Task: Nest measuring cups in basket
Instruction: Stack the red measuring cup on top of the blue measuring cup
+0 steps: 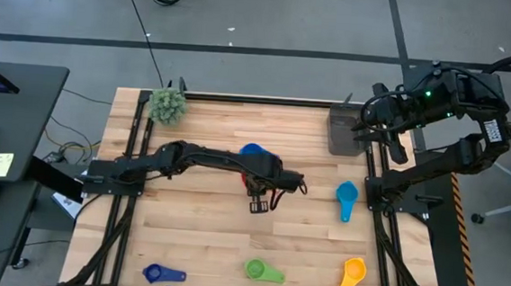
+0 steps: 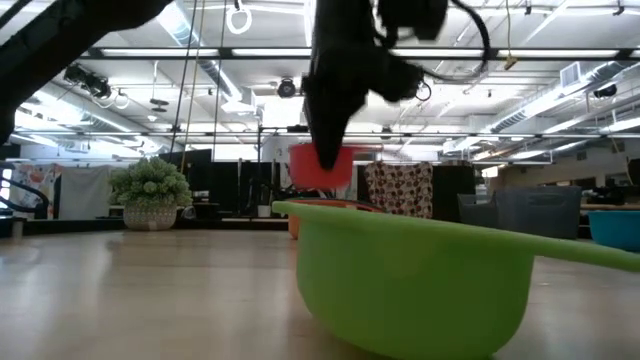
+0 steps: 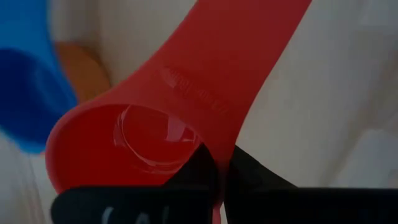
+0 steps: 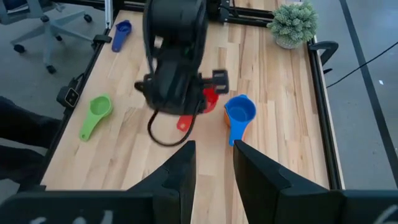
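Observation:
My left gripper (image 1: 259, 186) stands over the table's middle, pointing down, shut on a red measuring cup (image 4: 209, 101). The cup shows in the low view (image 2: 322, 168) above the tabletop. Just beyond it, toward the far edge, a blue cup (image 1: 253, 150) sits inside an orange one (image 4: 239, 133). A green cup (image 1: 263, 270), a dark blue cup (image 1: 161, 273) and a yellow-orange cup (image 1: 352, 276) lie along the near edge, and a light blue cup (image 1: 346, 200) lies at the right. The dark basket (image 1: 341, 131) stands at the far right. My right gripper (image 4: 211, 163) hangs open, high at the right. My left gripper holds the red cup by the bowl's wall (image 3: 219, 155), beside where the handle (image 3: 249, 56) joins it. One finger (image 3: 194, 171) is inside the bowl and the other (image 3: 252, 180) outside. The fingers come from above, pointing down. The cup hangs lifted clear of the table.
A fuzzy green plant ball (image 1: 168, 105) stands at the far left corner. Black frame rails run along the table's left and right sides. Bare wood lies between the middle and the basket.

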{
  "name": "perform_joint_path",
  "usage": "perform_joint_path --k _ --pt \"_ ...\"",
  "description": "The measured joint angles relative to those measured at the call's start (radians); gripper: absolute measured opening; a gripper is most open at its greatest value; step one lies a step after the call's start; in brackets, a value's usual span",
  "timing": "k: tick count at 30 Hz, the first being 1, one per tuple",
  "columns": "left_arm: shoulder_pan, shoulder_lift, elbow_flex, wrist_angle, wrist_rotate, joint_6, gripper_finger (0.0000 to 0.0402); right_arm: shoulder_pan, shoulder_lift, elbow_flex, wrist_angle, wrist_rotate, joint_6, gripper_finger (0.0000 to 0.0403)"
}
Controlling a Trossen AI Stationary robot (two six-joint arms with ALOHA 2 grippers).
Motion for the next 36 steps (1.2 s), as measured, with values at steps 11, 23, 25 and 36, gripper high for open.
perform_joint_path --k 11,23,25,36 --pt "0.151 -0.089 0.001 0.034 -0.004 -0.055 0.0012 -0.001 0.004 0.000 0.004 0.039 0.000 0.0112" --pt "0.246 -0.008 -0.048 0.088 0.026 0.060 0.0012 -0.001 0.011 0.000 0.010 0.051 0.011 0.0112" --pt "0.251 -0.011 -0.081 0.114 0.035 0.073 0.0012 -0.001 0.011 0.000 0.010 0.051 0.011 0.0112" --pt "0.260 -0.013 -0.186 0.167 0.055 0.087 0.0031 -0.001 0.011 0.000 0.010 0.051 0.011 0.0112"
